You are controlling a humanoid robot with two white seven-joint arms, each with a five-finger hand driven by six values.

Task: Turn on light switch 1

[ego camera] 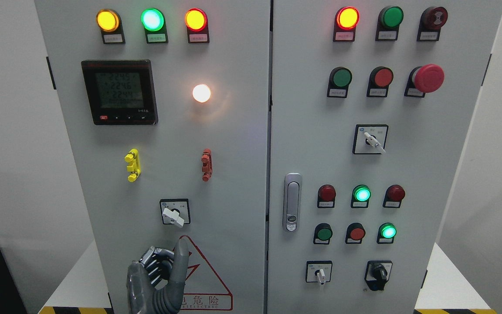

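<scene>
On my feed the left hand [159,274] rises from the bottom edge at about seven o'clock, its grey thumb pointing up and the other fingers curled in, grasping nothing. It sits over the red warning triangle [203,279] on the left cabinet door [233,183]. Just above the thumb, at twelve o'clock from it and apart from it, I see the light switch [174,212]: a small white rotary knob on a black-framed square plate, its lever tilted towards four o'clock. At eleven o'clock from the switch there is a yellow clip [132,165], at one o'clock a red clip [206,164], and higher up a glowing white lamp [201,93] beside a dark digital meter [120,92]. Further right, the right cabinet door [442,183] carries a metal latch handle [292,202], coloured push buttons and more rotary selectors. Pale walls flank the grey cabinet.
</scene>
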